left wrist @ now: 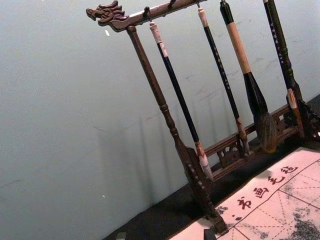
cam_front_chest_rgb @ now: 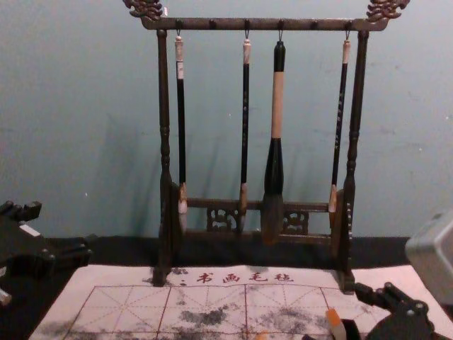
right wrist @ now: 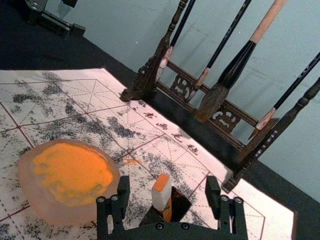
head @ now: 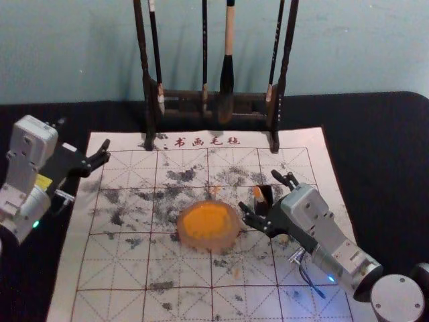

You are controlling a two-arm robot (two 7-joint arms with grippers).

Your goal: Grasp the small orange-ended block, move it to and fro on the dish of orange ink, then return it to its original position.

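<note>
A pale writing mat with red grid lines and grey ink smudges (head: 177, 275) lay across a black tabletop (head: 375, 154). On its middle sat a round, pinkish, translucent dish (head: 234, 237) holding bright orange ink (head: 204, 221). Just to the right of the dish and slightly farther back, the small white block with an orange end (right wrist: 161, 196) stood upright, orange end up, at a black, angular piece (right wrist: 183, 205) on the mat. At the mat's far edge rose a dark carved wooden rack (cam_front_chest_rgb: 164, 152), with four hanging brushes (cam_front_chest_rgb: 277, 106), one much thicker than the others. Behind it was a plain blue-green wall (cam_front_chest_rgb: 78, 106).

The right gripper (head: 259, 190) reached over the mat beside the dish, its jaws wide apart. The block showed between them, untouched by either, and the grip was empty. Farther back, the left gripper (head: 84, 133) hung near the mat's far left corner, spread open and holding nothing.
</note>
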